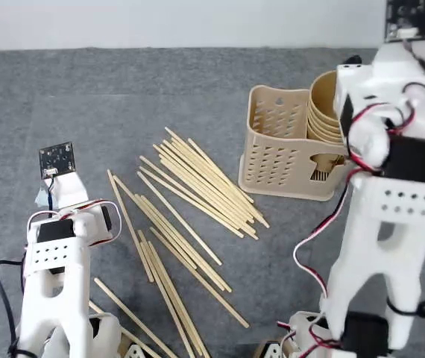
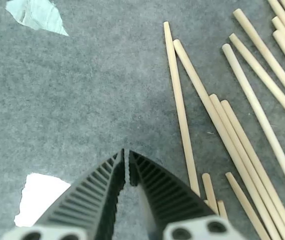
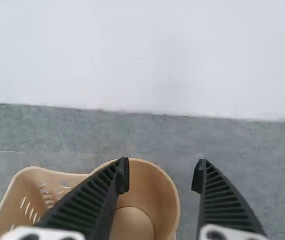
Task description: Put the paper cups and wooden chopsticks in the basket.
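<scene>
Several wooden chopsticks (image 1: 197, 186) lie scattered across the grey mat between the two arms. The beige perforated basket (image 1: 279, 160) stands at the right, with a stack of paper cups (image 1: 323, 108) in its right end. My left gripper (image 2: 126, 156) hovers shut and empty over bare mat, the nearest chopsticks (image 2: 181, 110) a little to one side of it. My right gripper (image 3: 161, 175) is open just above the top paper cup (image 3: 152, 200). One finger is over the cup's mouth, the other beyond its rim. The basket wall (image 3: 27, 195) shows beside the cup.
The right arm (image 1: 388, 194) towers over the basket's right end, with cables trailing at its base. The left arm (image 1: 56, 246) stands at the near left. Two white torn patches (image 2: 37, 197) mark the mat near the left gripper. A white wall bounds the far edge.
</scene>
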Tool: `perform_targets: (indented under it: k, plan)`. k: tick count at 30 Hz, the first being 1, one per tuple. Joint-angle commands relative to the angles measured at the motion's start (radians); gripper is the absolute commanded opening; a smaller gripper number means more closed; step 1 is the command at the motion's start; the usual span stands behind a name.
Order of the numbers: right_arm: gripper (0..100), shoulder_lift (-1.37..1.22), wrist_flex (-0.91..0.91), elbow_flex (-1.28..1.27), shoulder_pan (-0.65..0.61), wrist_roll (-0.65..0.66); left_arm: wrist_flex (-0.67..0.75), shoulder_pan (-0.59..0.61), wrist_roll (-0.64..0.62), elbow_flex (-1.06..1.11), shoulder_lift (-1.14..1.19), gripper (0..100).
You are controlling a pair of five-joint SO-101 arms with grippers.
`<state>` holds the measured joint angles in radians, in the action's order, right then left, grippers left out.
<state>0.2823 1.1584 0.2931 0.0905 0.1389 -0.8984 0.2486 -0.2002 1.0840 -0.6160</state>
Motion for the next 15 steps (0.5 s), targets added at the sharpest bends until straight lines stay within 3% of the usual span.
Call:
perform_targets:
  k: [1, 5, 7, 9, 15]
  plan:
    - [19.6, 0.001, -0.018, 0.037, -0.024, -0.012, 0.018, 0.003, 0.009, -0.007, -0.028, 1]
    - [0.0, -0.001, 0.031, 0.037, -0.031, -0.005, 0.018, 0.003, 0.009, -0.007, -0.028, 1]
    - [3.9, -0.013, 0.081, 0.034, -0.031, -0.005, 0.018, 0.003, 0.009, -0.007, -0.028, 1]
    - [0.2, -0.016, 0.097, 0.012, -0.03, -0.003, 0.018, 0.003, 0.009, -0.007, -0.028, 1]
    - [0.9, 0.002, -0.013, -0.21, -0.001, 0.028, 0.018, 0.003, 0.009, -0.007, -0.028, 1]
